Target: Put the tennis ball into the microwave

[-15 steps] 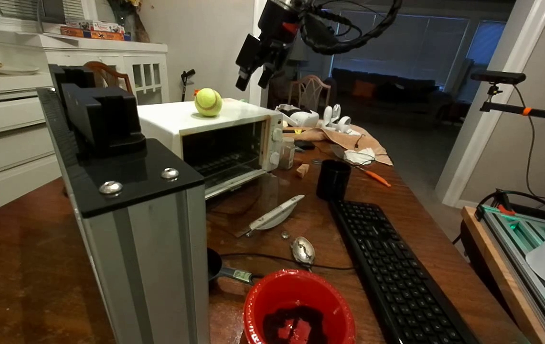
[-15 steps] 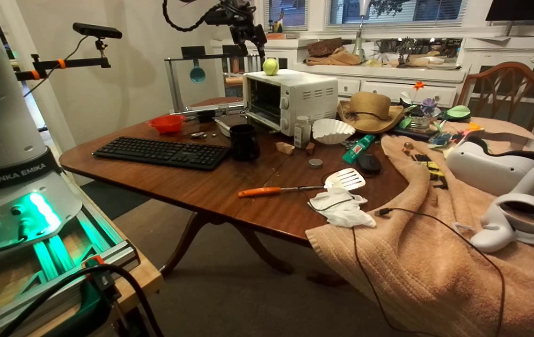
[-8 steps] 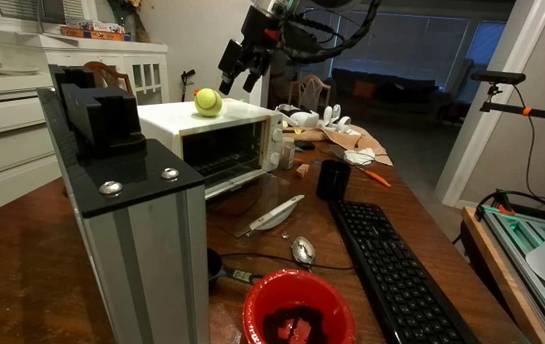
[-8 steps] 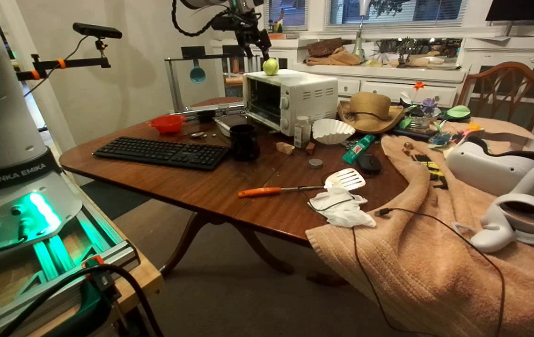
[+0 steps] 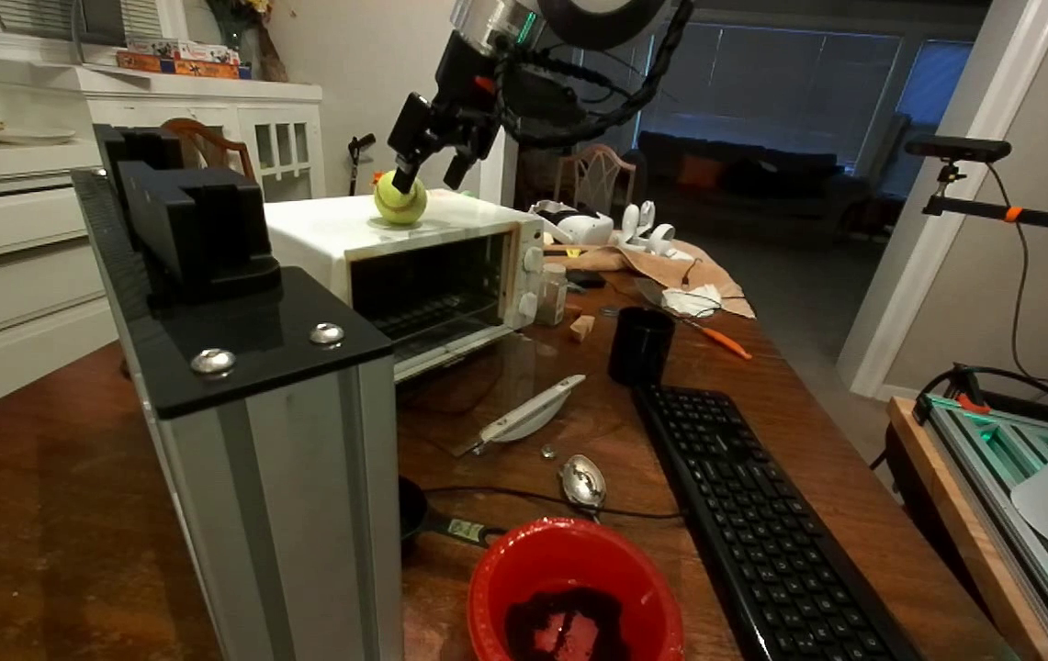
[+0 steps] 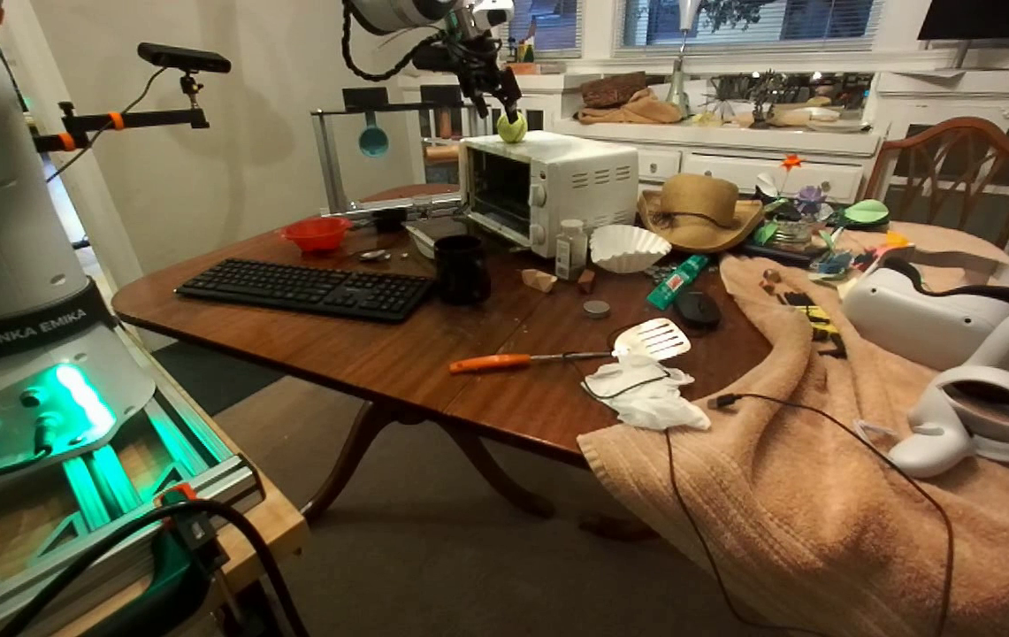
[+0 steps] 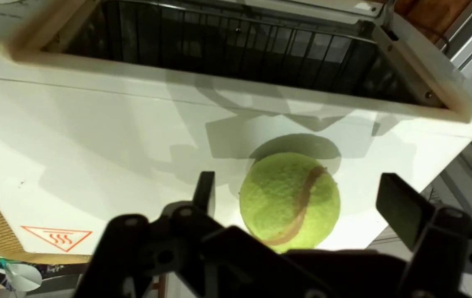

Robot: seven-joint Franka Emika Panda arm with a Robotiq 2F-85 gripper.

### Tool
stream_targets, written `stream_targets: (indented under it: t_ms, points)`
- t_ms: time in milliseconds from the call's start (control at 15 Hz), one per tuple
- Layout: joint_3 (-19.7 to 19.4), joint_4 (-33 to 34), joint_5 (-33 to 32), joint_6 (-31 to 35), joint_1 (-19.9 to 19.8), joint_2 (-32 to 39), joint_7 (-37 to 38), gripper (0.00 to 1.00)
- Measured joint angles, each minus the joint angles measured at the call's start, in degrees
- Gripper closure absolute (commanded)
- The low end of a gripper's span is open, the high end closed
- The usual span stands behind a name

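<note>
The yellow-green tennis ball [image 5: 392, 209] rests on the flat top of the white microwave [image 5: 478, 217]. Both show in an exterior view as ball [image 6: 509, 133] and microwave [image 6: 597, 181], and in the wrist view as ball [image 7: 289, 203] and microwave top [image 7: 107, 140]. The microwave's front is open, with a dark cavity and wire rack inside. My gripper [image 5: 429, 180] is open and tilted just above the ball, one finger overlapping it in an exterior view. In the wrist view my gripper's [image 7: 297, 186] fingers stand on either side of the ball, with gaps on both sides.
A grey metal column with a black top [image 5: 321, 514] stands near the microwave. A black mug [image 5: 641, 344], a keyboard [image 5: 753, 514] and a red bowl [image 5: 496, 588] are on the table. A glass jar [image 6: 570, 252] and a straw hat [image 6: 700, 208] stand beside the microwave.
My gripper has moved down and towards the ball, to the left in an exterior view, until its fingers reach the ball's upper part. The ball and microwave have not moved.
</note>
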Motion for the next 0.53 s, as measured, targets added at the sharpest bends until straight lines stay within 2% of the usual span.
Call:
stream_targets:
  t_ms: [533]
  points:
    - [-4.76, 4.41, -2.35, 2.19, 4.68, 4.86, 6.61, 0.0]
